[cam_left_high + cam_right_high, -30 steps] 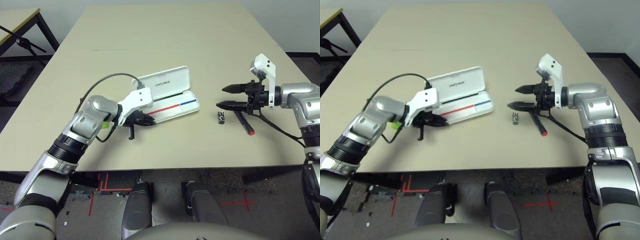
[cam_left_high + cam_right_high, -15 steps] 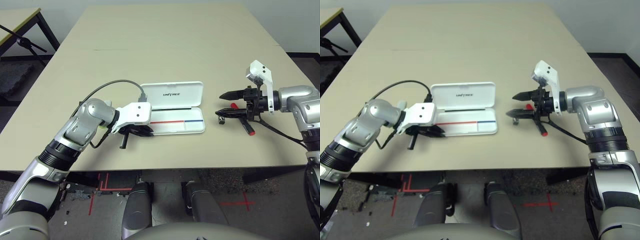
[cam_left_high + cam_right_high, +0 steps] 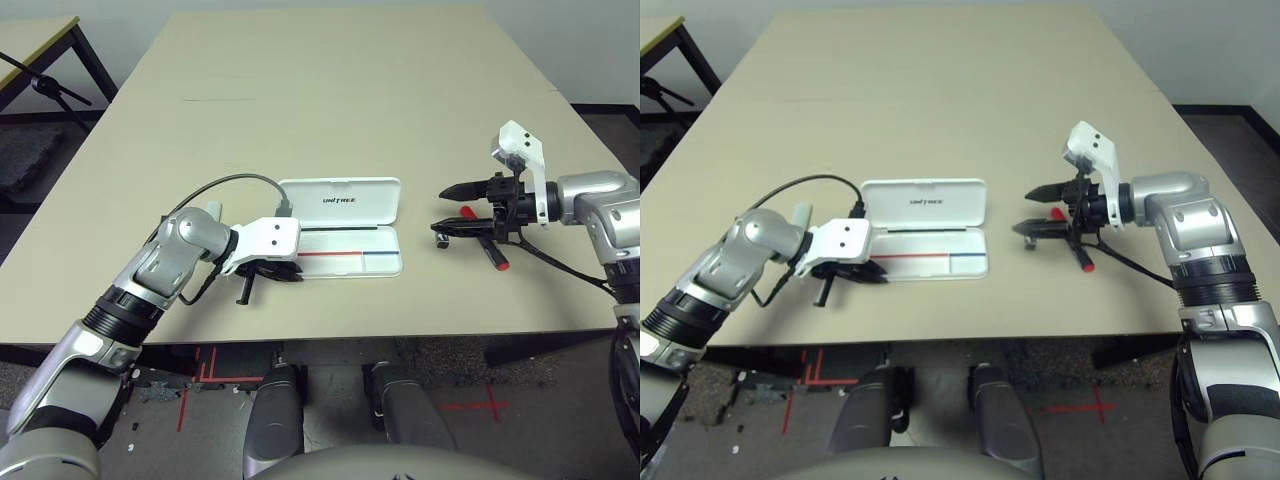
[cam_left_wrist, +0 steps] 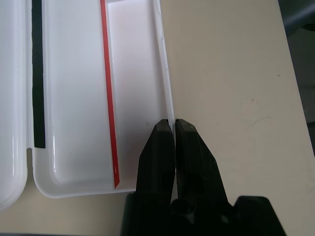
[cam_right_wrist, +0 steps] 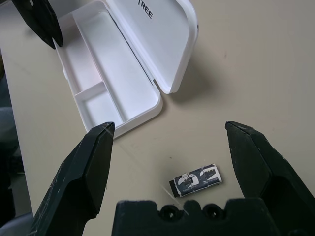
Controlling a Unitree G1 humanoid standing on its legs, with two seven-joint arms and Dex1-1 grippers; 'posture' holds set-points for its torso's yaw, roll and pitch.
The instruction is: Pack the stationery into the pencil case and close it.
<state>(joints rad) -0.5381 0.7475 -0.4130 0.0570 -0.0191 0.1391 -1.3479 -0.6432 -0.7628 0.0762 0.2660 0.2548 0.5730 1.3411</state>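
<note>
The left gripper [image 4: 174,129] has its jaws pinched on the front wall of the pencil case [image 3: 345,250], which lies open on the tabletop [image 3: 330,90]. The right gripper [image 5: 167,135] hovers with jaws spread wide above the black-and-white eraser, just beside the red marker [image 3: 492,254].

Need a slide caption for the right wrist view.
Open right gripper hovers above the small black-and-white eraser, beside the open white pencil case.
</note>
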